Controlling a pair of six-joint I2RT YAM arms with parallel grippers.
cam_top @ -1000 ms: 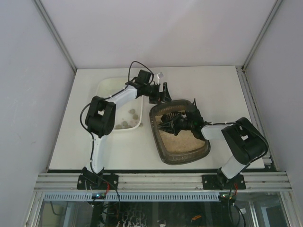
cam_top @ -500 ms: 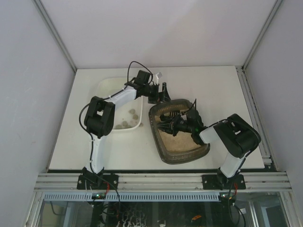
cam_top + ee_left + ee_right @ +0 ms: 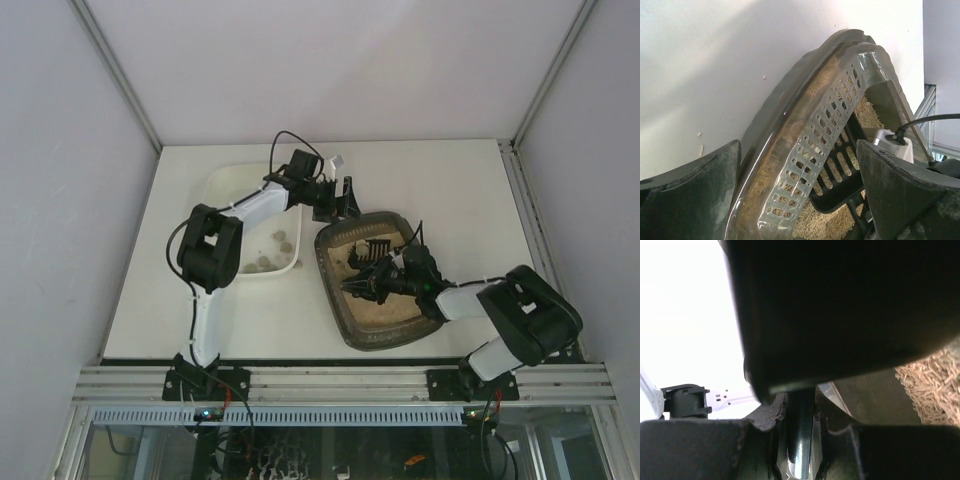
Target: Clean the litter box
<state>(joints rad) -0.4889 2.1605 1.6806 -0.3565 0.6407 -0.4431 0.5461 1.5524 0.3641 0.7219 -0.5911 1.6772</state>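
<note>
The litter box [image 3: 331, 292] sits right of centre, long axis running near to far. The right gripper [image 3: 360, 284] (clamped on the scoop [image 3: 378, 247] handle) is inside it; the left gripper [image 3: 341, 203], fully spread, straddles its far-left rim.

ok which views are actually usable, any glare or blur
Top external: even light, sharp. Left wrist: sheen on the litter box rim, near fingers soft. Right wrist: upper left blown out white, a dark blurred mass fills the top; the litter, the clamped fingers and the arm part at left still read.
</note>
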